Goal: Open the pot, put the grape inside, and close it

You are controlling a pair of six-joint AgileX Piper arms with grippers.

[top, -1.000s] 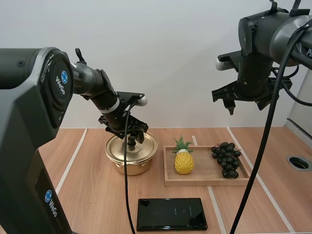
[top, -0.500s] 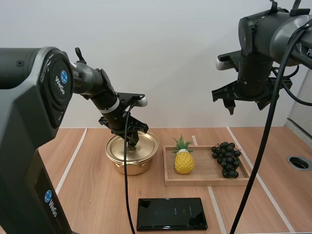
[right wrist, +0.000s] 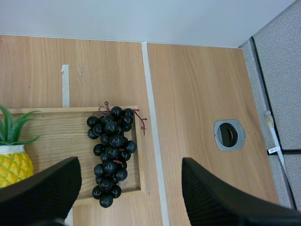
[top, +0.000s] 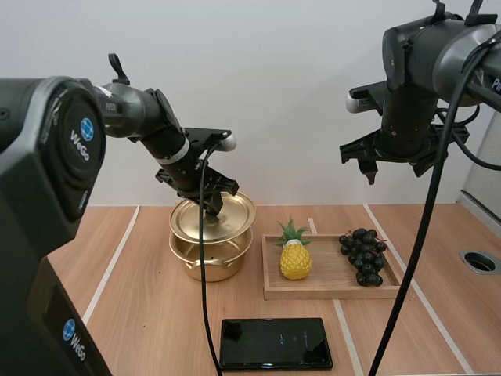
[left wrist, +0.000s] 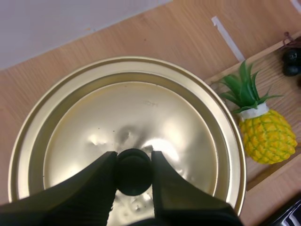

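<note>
A gold pot [top: 210,261] stands on the table, left of the wooden tray [top: 329,288]. Its gold lid [top: 213,217] [left wrist: 127,141] hangs a little above the pot's rim, tilted. My left gripper [top: 211,205] [left wrist: 133,172] is shut on the lid's black knob [left wrist: 134,170], which the two fingers pinch from both sides. A bunch of dark grapes [top: 363,255] [right wrist: 109,153] lies at the tray's right end. My right gripper [top: 395,166] hangs high above the tray, open, its fingers [right wrist: 42,188] wide apart over the grapes.
A toy pineapple [top: 295,253] [left wrist: 262,127] lies at the tray's left end, close to the pot. A black phone [top: 275,343] lies flat near the table's front edge. A round grommet hole [top: 479,262] [right wrist: 229,134] sits at the far right.
My left gripper closed on the lid's knob and lifted the lid up off the pot. The right arm has not moved.
</note>
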